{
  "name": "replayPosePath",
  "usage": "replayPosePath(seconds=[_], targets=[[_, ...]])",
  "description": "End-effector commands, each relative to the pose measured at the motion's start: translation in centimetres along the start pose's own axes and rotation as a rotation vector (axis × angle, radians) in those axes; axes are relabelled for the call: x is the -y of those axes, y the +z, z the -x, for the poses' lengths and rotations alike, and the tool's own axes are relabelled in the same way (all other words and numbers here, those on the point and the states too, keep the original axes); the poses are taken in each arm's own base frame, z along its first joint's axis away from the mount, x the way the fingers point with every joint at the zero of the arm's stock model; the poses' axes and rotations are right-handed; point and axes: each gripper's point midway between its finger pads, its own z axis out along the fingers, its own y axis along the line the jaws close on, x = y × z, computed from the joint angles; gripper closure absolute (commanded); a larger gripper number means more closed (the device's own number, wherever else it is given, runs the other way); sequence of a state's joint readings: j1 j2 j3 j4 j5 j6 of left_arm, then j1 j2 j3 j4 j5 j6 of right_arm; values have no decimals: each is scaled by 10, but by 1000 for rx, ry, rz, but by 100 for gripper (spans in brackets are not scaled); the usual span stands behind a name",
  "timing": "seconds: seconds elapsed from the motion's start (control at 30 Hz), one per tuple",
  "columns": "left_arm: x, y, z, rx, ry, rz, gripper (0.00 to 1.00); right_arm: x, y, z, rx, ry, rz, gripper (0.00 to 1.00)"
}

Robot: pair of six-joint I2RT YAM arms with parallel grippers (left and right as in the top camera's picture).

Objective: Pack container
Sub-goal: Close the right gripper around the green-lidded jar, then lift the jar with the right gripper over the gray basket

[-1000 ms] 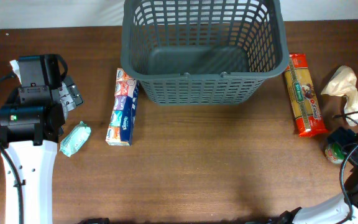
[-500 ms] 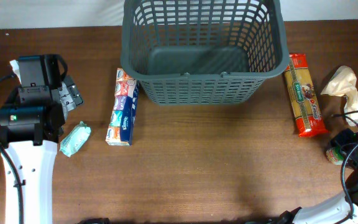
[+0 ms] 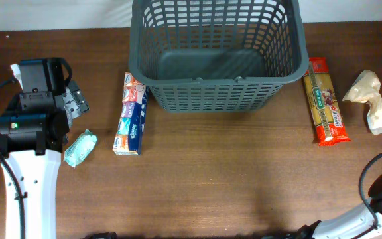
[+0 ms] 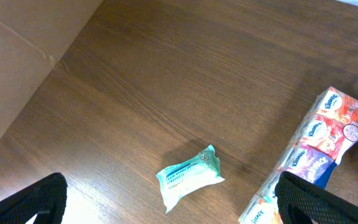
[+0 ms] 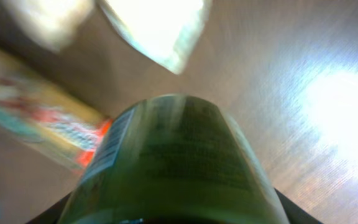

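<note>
Green labelled jar (image 5: 176,168) fills view, blurred; yellow-red packet (image 5: 36,130) left, pale bag (image 5: 157,28) above.

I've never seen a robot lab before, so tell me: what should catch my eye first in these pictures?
The big grey basket dominates, standing empty at the far middle of the table. Groceries lie beside it: a tissue pack to its left and a red pasta packet to its right. In the right wrist view, a blurred green jar fills the frame, right up against the camera.
</note>
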State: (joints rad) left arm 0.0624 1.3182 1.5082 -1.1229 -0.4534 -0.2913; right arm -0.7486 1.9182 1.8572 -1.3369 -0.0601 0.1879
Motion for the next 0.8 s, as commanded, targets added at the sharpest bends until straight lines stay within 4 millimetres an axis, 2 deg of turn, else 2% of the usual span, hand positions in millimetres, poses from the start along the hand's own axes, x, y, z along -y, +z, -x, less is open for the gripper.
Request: replayPosePath(seconds=[0.0, 0.07, 0.13, 0.17, 0.27, 0.33, 0.4, 0.47, 0.53, 0.57, 0.63, 0.7, 0.77], targets=[[-5, -8, 6, 27, -16, 2, 0, -65, -94, 20, 202, -95, 187, 96], [-5, -8, 6, 27, -16, 2, 0, -104, -142, 17, 297, -180, 281, 96], [-5, -8, 6, 27, -16, 2, 1, -141, -182, 8, 382, -269, 370, 96], [-5, -8, 6, 27, -16, 1, 1, -174, -215, -5, 454, -350, 452, 96], [-5, -8, 6, 27, -16, 1, 0, -238, -276, -42, 602, -512, 602, 96], [-5, -8, 6, 27, -16, 2, 0, -269, -301, -67, 667, -594, 667, 96], [-5, -8, 6, 27, -16, 2, 0, -301, -317, -93, 716, -665, 711, 96], [-5, -8, 6, 27, -16, 2, 0, -326, -319, -114, 737, -713, 723, 96], [-5, -8, 6, 27, -16, 2, 0, -350, -309, -130, 738, -746, 703, 96], [-5, -8, 6, 27, -16, 2, 0, -368, -294, -138, 724, -769, 678, 96], [-5, -8, 6, 27, -16, 2, 0, -388, -268, -145, 684, -797, 644, 96], [-5, -8, 6, 27, -16, 2, 1, -416, -210, -149, 586, -836, 578, 96], [-5, -8, 6, 27, -16, 2, 0, -423, -178, -150, 530, -850, 531, 96]])
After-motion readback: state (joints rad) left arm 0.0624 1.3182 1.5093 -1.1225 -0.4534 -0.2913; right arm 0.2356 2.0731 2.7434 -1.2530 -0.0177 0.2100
